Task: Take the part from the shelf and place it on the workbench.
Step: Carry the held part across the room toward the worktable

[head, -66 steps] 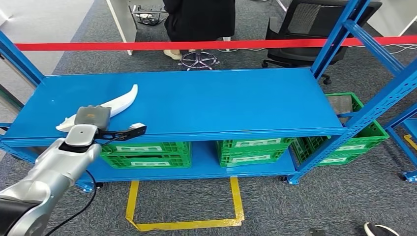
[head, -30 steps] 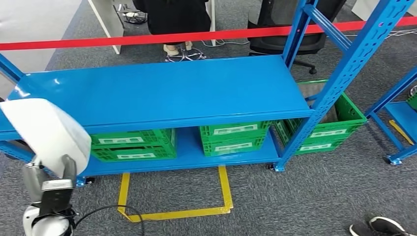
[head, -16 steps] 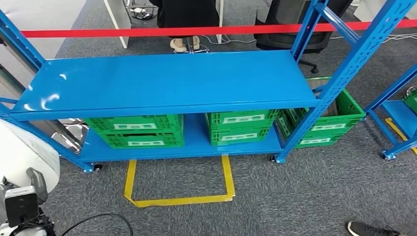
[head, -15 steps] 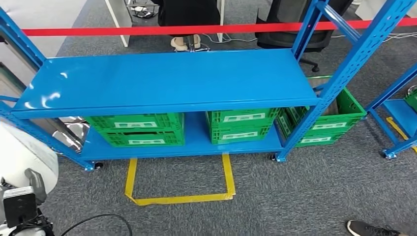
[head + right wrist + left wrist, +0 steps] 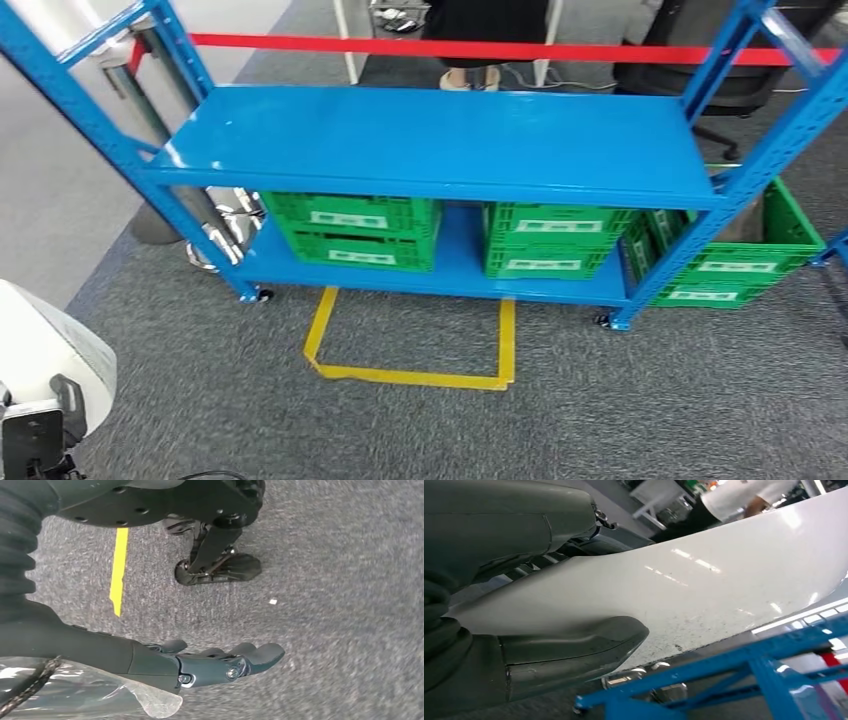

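The part is a large white curved plastic panel (image 5: 45, 345) at the lower left of the head view, held up close to my body. My left hand (image 5: 40, 435) grips it from below. In the left wrist view the thumb (image 5: 569, 647) presses on the panel's glossy white surface (image 5: 724, 590), with the fingers on the other side. The blue shelf (image 5: 440, 140) stands ahead, its top deck bare. My right hand (image 5: 220, 662) hangs over the grey carpet with its fingers stretched out and nothing in it.
Green crates (image 5: 355, 230) sit on the shelf's lower deck, more (image 5: 730, 265) beside it at the right. A yellow tape square (image 5: 415, 345) marks the carpet in front. A red barrier tape (image 5: 480, 48) runs behind, with a person (image 5: 485, 30) sitting beyond it. A chrome post (image 5: 190, 170) stands at the shelf's left end.
The camera has turned left, so the shelf has shifted right in the picture. The white panel, lifted off the shelf's top deck earlier, stays in my left hand.
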Controlling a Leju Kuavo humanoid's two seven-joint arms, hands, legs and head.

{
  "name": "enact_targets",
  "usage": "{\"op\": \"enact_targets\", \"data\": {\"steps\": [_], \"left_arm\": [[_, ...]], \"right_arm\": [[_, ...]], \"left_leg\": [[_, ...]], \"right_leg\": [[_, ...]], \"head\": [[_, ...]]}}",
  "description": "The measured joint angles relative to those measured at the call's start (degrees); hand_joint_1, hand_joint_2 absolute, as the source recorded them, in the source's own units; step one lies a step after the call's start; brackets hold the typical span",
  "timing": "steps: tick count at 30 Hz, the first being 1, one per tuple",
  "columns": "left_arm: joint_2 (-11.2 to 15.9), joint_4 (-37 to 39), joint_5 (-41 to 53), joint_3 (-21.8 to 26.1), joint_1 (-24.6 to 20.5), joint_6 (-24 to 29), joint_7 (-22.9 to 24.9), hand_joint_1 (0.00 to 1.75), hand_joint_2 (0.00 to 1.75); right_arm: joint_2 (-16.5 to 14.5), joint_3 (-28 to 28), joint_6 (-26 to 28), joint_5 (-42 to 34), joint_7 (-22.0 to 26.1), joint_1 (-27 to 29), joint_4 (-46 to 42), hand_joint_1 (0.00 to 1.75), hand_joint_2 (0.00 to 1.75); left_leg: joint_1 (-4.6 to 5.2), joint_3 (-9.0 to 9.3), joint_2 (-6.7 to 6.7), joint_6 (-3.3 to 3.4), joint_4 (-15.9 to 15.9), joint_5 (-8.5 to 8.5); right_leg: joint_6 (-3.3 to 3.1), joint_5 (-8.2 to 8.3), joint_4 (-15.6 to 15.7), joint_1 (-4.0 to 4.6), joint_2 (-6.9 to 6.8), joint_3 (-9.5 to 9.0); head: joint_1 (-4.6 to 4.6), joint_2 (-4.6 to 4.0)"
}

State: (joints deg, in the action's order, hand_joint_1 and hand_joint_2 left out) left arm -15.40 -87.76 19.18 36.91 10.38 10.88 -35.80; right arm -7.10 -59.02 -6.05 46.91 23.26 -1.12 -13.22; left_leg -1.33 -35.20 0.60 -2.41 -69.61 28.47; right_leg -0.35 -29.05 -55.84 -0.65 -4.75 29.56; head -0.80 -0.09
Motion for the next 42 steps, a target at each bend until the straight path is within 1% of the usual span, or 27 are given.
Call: {"op": "enact_targets", "data": {"steps": [2,4,6,7,10,11,12,13,15,17,18,19,21,22,23,25,26,27,28,29,30,32,34,36,38,40,42], "left_arm": [[-0.3,0.23,0.83,0.99,-0.33,-0.65,-0.43,1.75,1.75],[-0.59,0.32,1.27,1.9,-0.59,-0.99,-0.74,1.75,1.75],[-0.94,0.37,1.56,2.74,-0.61,-1.17,-0.85,1.75,1.75],[-1.14,0.39,1.73,3.05,-0.63,-1.34,-0.89,1.75,1.75],[-1.84,0.4,2.26,3.44,-0.85,-1.96,-1.09,1.75,1.75],[-2.06,0.41,2.37,3.49,-0.88,-2.07,-1.18,1.75,1.75],[-2.26,0.42,2.44,3.53,-0.84,-2.13,-1.25,1.75,1.75],[-2.38,0.43,2.45,3.6,-0.8,-2.16,-1.3,1.75,1.75],[-2.5,0.44,2.45,3.77,-0.76,-2.18,-1.36,1.75,1.75],[-2.56,0.45,2.45,3.9,-0.76,-2.19,-1.41,1.75,1.75],[-2.58,0.46,2.5,3.94,-0.74,-2.23,-1.45,1.75,1.75],[-2.6,0.47,2.54,4.01,-0.68,-2.31,-1.49,1.75,1.75],[-2.62,0.48,2.7,4.46,-0.34,-2.64,-1.66,1.75,1.75],[-2.68,0.5,2.76,4.79,-0.13,-2.87,-1.77,1.75,1.75],[-2.77,0.54,2.82,5.16,0.05,-3.12,-1.87,1.75,1.75],[-2.92,0.66,2.92,5.58,0.18,-3.59,-2.05,1.75,1.75],[-2.95,0.73,2.96,5.66,0.21,-3.74,-2.11,1.75,1.75],[-2.96,0.78,2.98,5.67,0.28,-3.77,-2.19,1.75,1.75],[-2.97,0.83,3.0,5.66,0.37,-3.69,-2.24,1.75,1.75],[-2.98,0.84,2.98,5.61,0.47,-3.52,-2.29,1.75,1.75],[-2.99,0.83,2.96,5.52,0.57,-3.28,-2.32,1.75,1.75],[-3.0,0.8,2.95,5.09,0.64,-2.77,-2.35,1.75,1.75],[-3.0,0.65,2.93,4.42,0.75,-2.13,-2.33,1.75,1.75],[-3.04,0.39,2.85,3.91,1.06,-1.51,-2.19,1.75,1.75],[-3.18,0.05,2.71,3.36,1.36,-0.92,-1.89,1.75,1.75],[-3.28,-0.38,2.36,2.11,1.56,-0.09,-1.46,1.75,1.75],[-3.37,-0.77,1.7,0.3,2.03,0.89,-0.98,1.75,1.75]], "right_arm": [[0.0,0.43,-0.16,0.73,0.63,-0.33,0.0,0.0,1.75],[0.0,0.78,-0.29,1.22,1.02,-0.64,0.0,0.0,1.75],[0.01,1.06,-0.4,1.63,1.12,-0.89,0.01,0.0,1.75],[0.03,1.25,-0.43,1.94,1.12,-0.9,0.02,0.0,1.75],[0.1,1.93,-0.39,2.86,1.06,-0.65,0.05,0.0,1.75],[0.11,2.1,-0.36,3.03,1.04,-0.61,0.07,0.0,1.75],[0.11,2.22,-0.34,3.14,1.04,-0.65,0.09,0.0,1.75],[0.12,2.32,-0.33,3.21,1.03,-0.71,0.1,0.0,1.75],[0.13,2.44,-0.31,3.26,1.03,-0.79,0.11,0.0,1.75],[0.32,2.57,-0.3,3.33,1.06,-0.84,0.12,0.0,1.75],[0.4,2.68,-0.3,3.38,1.08,-0.84,0.14,0.0,1.75],[0.48,2.79,-0.28,3.44,1.11,-0.84,0.15,0.0,1.75],[0.33,2.96,-0.22,3.5,1.16,-0.81,0.25,0.0,1.75],[0.31,2.99,-0.14,3.5,1.23,-0.82,0.3,0.0,1.75],[0.27,3.01,-0.06,3.5,1.33,-0.78,0.36,0.0,1.75],[0.32,3.02,0.06,3.47,1.54,-0.55,0.4,0.0,1.75],[0.31,3.02,0.07,3.46,1.6,-0.43,0.41,0.0,1.75],[0.31,3.02,0.07,3.46,1.63,-0.41,0.41,0.0,1.75],[0.31,3.02,0.07,3.48,1.65,-0.47,0.41,0.0,1.75],[0.31,3.03,0.06,3.49,1.66,-0.58,0.4,0.0,1.75],[0.31,3.03,0.06,3.5,1.66,-0.7,0.4,0.0,1.75],[0.33,3.04,0.06,3.53,1.68,-0.89,0.4,0.0,1.75],[0.37,3.04,0.04,3.59,1.73,-1.04,0.41,0.0,1.75],[0.38,3.05,-0.05,3.65,1.77,-1.2,0.42,0.0,1.75],[0.47,3.06,-0.12,3.66,1.77,-1.27,0.42,0.0,1.75],[0.59,3.06,-0.13,3.67,1.76,-1.11,0.43,0.0,1.75],[0.68,3.08,-0.13,3.68,1.73,-0.89,0.44,0.0,1.75]], "left_leg": [[0.12,5.46,2.18,0.2,7.69,-0.25],[0.62,7.54,3.04,0.92,11.98,0.9],[0.75,6.8,2.01,1.91,12.9,0.77],[0.71,6.25,1.48,2.46,13.16,0.4],[0.94,4.1,-0.24,4.05,13.34,-1.44],[1.21,3.29,-0.89,4.36,13.29,-2.09],[1.53,2.49,-1.55,4.53,13.22,-2.72],[1.84,1.69,-2.24,4.64,13.14,-3.34],[2.33,0.24,-3.68,4.72,13.02,-4.54],[2.65,-0.9,-4.99,4.64,12.92,-5.72],[2.75,-1.34,-5.6,4.53,12.9,-6.38],[2.79,-1.7,-6.19,4.35,12.97,-7.03],[2.82,-2.22,-7.17,3.87,13.14,-8.02],[2.85,-2.54,-6.64,3.49,12.82,-7.41],[2.78,-3.02,-5.51,3.0,11.47,-5.63],[2.14,-4.56,-2.56,1.79,5.25,0.27],[1.61,-5.34,-1.74,1.21,1.18,2.79],[1.09,-5.73,-1.33,0.7,-2.06,4.08],[0.63,-5.39,-1.05,0.24,-3.67,4.09],[0.24,-4.08,-0.82,-0.15,-3.14,3.13],[-0.07,-1.76,-0.36,-0.48,-0.51,1.74],[-0.14,3.6,2.01,-0.65,7.28,0.33],[0.39,5.93,3.72,0.12,11.72,0.4],[0.8,5.34,3.0,1.52,12.35,-0.18],[0.83,4.38,1.95,3.0,12.87,-1.32],[0.9,3.11,0.75,4.08,13.09,-2.58],[1.21,1.59,-0.71,4.48,13.02,-3.8]], "right_leg": [[0.65,0.55,-0.83,0.06,-1.25,1.24],[1.5,1.25,-1.23,0.14,-2.44,1.98],[2.37,1.6,-1.49,0.02,-2.79,2.74],[2.68,0.76,-2.1,-0.07,-1.68,3.35],[2.83,-6.43,-9.94,-0.05,3.49,6.2],[2.64,-8.51,-13.58,0.07,4.22,7.07],[2.39,-9.33,-16.02,0.23,4.51,7.39],[2.01,-8.93,-16.63,0.41,4.66,6.85],[0.92,-5.88,-11.87,0.9,5.45,2.88],[-0.23,-4.02,-3.64,1.32,7.92,-2.71],[-0.42,-3.84,-0.75,1.43,8.89,-4.46],[-0.45,-3.95,0.88,1.48,9.27,-5.33],[-0.41,-3.3,1.5,1.34,8.05,-4.9],[-0.68,-2.83,1.59,1.2,7.29,-4.59],[-1.06,-2.28,1.69,1.06,6.43,-4.16],[-1.49,-1.38,1.58,0.99,4.58,-3.34],[-1.51,-1.0,1.35,0.99,3.58,-2.74],[-1.33,-0.68,1.05,0.95,2.65,-2.13],[-1.12,-0.42,0.64,0.86,1.77,-1.34],[-0.91,-0.22,0.19,0.73,0.95,-0.56],[-0.71,-0.08,-0.28,0.6,0.17,0.14],[-0.2,0.11,-1.13,0.52,-1.27,1.15],[0.67,0.53,-1.49,0.57,-2.53,1.65],[1.65,1.02,-1.5,0.41,-3.49,1.96],[2.36,-0.79,-2.77,0.08,-1.2,2.84],[2.57,-5.71,-7.83,-0.05,2.85,4.6],[2.43,-9.67,-14.47,0.03,4.46,6.09]], "head": [[-0.01,0.0],[-0.04,0.0],[-0.01,0.0],[0.01,0.0],[0.16,0.0],[0.21,0.0],[0.2,0.0],[0.19,0.0],[0.18,0.0],[0.14,0.0],[0.14,0.0],[0.15,0.0],[0.29,0.0],[0.3,0.0],[0.21,0.0],[0.02,0.0],[-0.04,0.0],[-0.03,0.0],[-0.06,0.0],[-0.06,0.0],[-0.08,0.0],[-0.1,0.0],[-0.08,0.0],[-0.08,0.0],[-0.09,0.0],[0.0,0.0],[0.05,0.0]]}}
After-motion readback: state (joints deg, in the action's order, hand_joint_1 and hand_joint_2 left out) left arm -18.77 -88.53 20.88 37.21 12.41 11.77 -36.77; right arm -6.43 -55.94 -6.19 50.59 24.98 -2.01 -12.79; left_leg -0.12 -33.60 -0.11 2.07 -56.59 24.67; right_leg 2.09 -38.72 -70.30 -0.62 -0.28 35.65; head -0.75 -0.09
